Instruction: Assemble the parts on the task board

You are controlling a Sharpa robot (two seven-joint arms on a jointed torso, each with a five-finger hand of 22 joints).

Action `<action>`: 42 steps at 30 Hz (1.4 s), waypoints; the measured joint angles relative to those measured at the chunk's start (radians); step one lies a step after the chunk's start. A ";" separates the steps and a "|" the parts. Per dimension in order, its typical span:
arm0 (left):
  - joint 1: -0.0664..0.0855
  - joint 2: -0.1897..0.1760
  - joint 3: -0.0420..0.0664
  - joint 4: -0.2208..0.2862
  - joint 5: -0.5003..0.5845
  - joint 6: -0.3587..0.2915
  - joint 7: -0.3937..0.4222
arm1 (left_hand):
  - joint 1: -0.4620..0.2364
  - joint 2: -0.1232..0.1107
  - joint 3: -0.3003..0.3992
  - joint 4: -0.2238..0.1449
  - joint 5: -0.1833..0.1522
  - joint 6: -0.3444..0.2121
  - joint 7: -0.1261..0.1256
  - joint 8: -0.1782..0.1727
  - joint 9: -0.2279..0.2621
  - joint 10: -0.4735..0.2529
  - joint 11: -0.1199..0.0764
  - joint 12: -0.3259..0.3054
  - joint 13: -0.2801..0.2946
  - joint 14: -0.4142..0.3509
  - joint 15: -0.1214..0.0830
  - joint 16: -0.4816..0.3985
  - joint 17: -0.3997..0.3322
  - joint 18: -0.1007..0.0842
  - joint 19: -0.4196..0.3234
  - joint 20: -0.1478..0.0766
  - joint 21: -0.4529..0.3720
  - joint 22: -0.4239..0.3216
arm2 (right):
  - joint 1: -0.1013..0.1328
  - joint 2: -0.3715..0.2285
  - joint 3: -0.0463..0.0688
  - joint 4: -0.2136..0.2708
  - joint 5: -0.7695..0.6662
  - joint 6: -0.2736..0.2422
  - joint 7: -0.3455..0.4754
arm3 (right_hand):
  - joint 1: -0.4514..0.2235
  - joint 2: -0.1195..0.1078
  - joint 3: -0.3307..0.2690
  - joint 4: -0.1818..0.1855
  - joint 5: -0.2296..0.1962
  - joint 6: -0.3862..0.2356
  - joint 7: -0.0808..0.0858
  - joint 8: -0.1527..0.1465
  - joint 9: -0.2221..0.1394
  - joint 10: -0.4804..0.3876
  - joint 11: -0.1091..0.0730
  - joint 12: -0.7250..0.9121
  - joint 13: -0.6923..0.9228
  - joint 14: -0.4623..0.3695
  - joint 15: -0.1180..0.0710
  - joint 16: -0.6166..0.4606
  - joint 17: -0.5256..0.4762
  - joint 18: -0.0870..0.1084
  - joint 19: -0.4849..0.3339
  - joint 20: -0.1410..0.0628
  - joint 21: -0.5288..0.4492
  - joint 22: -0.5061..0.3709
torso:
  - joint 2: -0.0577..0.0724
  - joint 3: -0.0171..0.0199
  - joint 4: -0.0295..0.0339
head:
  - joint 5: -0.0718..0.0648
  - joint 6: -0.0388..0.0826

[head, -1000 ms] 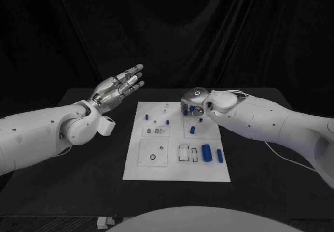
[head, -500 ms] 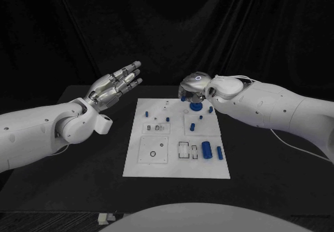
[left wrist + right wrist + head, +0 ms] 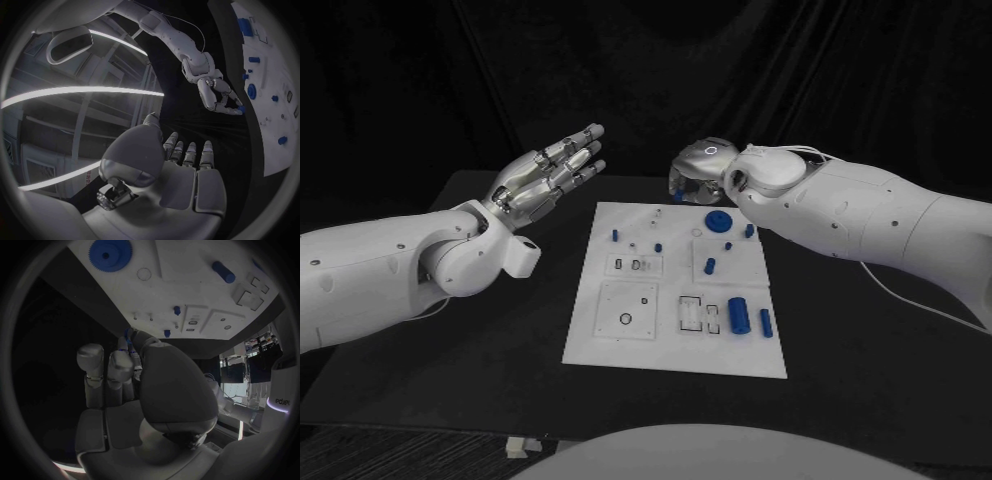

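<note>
Pinching what seemed a small blue part (image 3: 240, 107), right hand (image 3: 695, 176) hovered over the board (image 3: 678, 345)'s far edge; left hand (image 3: 548, 176) open, empty. Part: light, rigid, slippery; take by its sides.

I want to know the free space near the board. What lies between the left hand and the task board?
In the head view, only bare black table lies between the raised, open left hand and the task board; nothing stands there.
</note>
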 measured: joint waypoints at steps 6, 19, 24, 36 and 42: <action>0.006 -0.007 0.000 0.013 0.000 -0.013 0.000 | 0.003 0.002 0.000 0.000 0.002 0.009 0.009 0.000 0.001 0.007 0.007 0.001 0.000 0.000 0.000 0.000 0.000 0.000 0.000 0.000 0.000 -0.001 | 0.000 0.022 0.000 -0.020 0.002 0.012 -0.003 | 0.000 0.000 0.000 0.000 0.000 0.000 0.000 0.000 0.000 0.000 0.000 0.000 0.000 0.000 0.000 0.000 0.000 0.000 0.000 0.000 0.000 0.002 | 0.023 -0.0017 0.0194 | -0.015 0.024; 0.009 -0.002 0.000 0.016 0.000 -0.026 0.000 | 0.010 -0.005 0.000 0.000 0.012 0.009 0.009 0.000 0.005 0.007 0.007 0.001 0.000 0.000 0.000 0.000 0.000 0.000 0.010 0.010 0.000 0.000 | -0.003 0.046 0.000 -0.054 0.003 0.036 -0.009 | 0.000 0.000 0.000 0.000 0.000 0.000 0.000 0.000 0.000 0.000 0.000 -0.002 0.000 0.000 0.000 0.012 0.000 0.000 0.000 0.000 0.000 0.005 | 0.053 -0.0023 0.0586 | -0.051 0.050; 0.010 -0.002 0.000 0.015 0.000 -0.026 0.000 | 0.011 -0.005 0.000 0.000 0.012 0.014 0.014 0.000 0.005 0.012 0.012 0.001 0.000 0.000 0.000 0.000 0.000 0.000 0.010 0.011 0.000 0.000 | -0.004 0.046 0.000 -0.057 0.003 0.042 -0.013 | 0.000 0.000 0.000 0.000 0.000 0.000 0.000 0.000 0.000 0.000 0.000 -0.002 0.000 0.000 0.000 0.012 0.000 0.000 0.000 0.000 0.000 0.007 | 0.060 -0.0040 0.0711 | -0.058 0.055; 0.010 0.002 0.000 0.011 0.000 -0.026 0.000 | 0.018 0.002 0.000 0.000 0.023 0.018 0.018 0.000 0.005 0.007 0.018 0.001 0.001 0.000 0.000 0.000 0.000 0.000 0.010 0.011 0.000 0.000 | -0.005 0.042 0.000 -0.057 0.003 0.047 -0.027 | 0.000 0.000 0.000 0.000 0.000 0.000 0.000 0.000 0.000 0.000 0.000 -0.009 0.000 0.000 0.000 0.012 0.000 0.000 0.000 0.000 0.000 0.009 | 0.069 -0.0084 0.0879 | -0.073 0.059; 0.010 0.005 0.000 0.007 0.000 -0.025 0.000 | 0.018 0.002 0.000 0.000 0.024 0.021 0.021 0.000 0.005 0.007 0.018 0.001 0.000 0.000 0.000 0.000 0.000 0.000 0.010 0.011 0.000 0.001 | -0.005 0.040 0.000 -0.059 0.003 0.046 -0.036 | 0.000 0.000 0.000 0.000 0.000 0.000 0.000 0.000 0.000 0.000 0.000 -0.009 0.000 0.000 0.000 0.012 0.001 0.000 0.000 0.000 0.000 0.011 | 0.068 -0.0081 0.0882 | -0.071 0.055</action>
